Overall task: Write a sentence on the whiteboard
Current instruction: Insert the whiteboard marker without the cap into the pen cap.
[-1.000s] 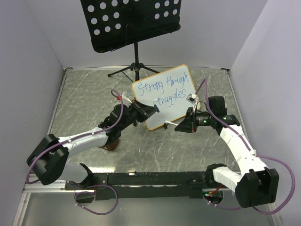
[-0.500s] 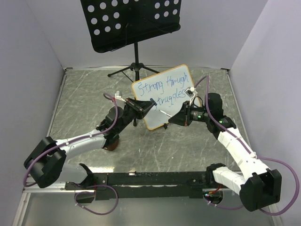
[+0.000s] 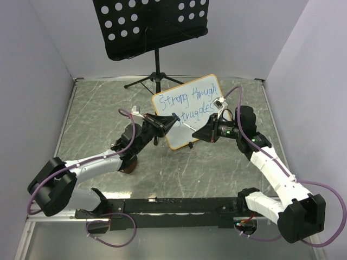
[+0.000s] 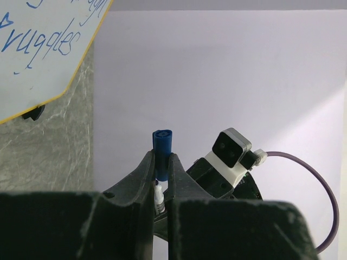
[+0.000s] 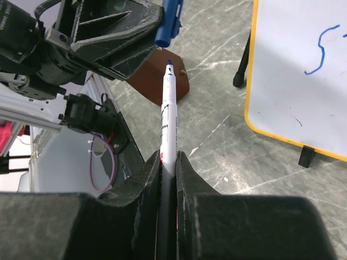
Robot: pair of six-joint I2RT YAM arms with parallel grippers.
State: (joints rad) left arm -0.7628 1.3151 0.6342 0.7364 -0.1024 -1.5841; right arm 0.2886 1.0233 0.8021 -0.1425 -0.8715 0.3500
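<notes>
**Item 1.** Small rectangular whiteboard with rounded corners, a thin tan-orange frame and black clip feet. It is stood on the grey marbled table toward the far middle and turned at an angle. It is placed just in front of the tripod of the black perforated music stand.

**Item 2.** Blue handwritten sentence, set in two lines on the board face and read as "Strong through struggles".

**Item 3.** Left gripper, reached in from the left and held before the lower left part of the board. Its fingers are clenched on a short blue plastic cap, which is gripped by one end and projects beyond the fingertips.

**Item 4.** Right gripper, reached in from the right. It is clamped around the white barrel of a slim marker pen, whose blue tip is uncovered and pointed at the cap. The tip is seen just beside the cap's end, slightly to one side of it and not inserted. The pen is held apart from the board face.

**Item 5.** Reddish-brown block, of a kind that cannot be told, laid on the table beneath the left arm and near the board's lower left corner
</notes>
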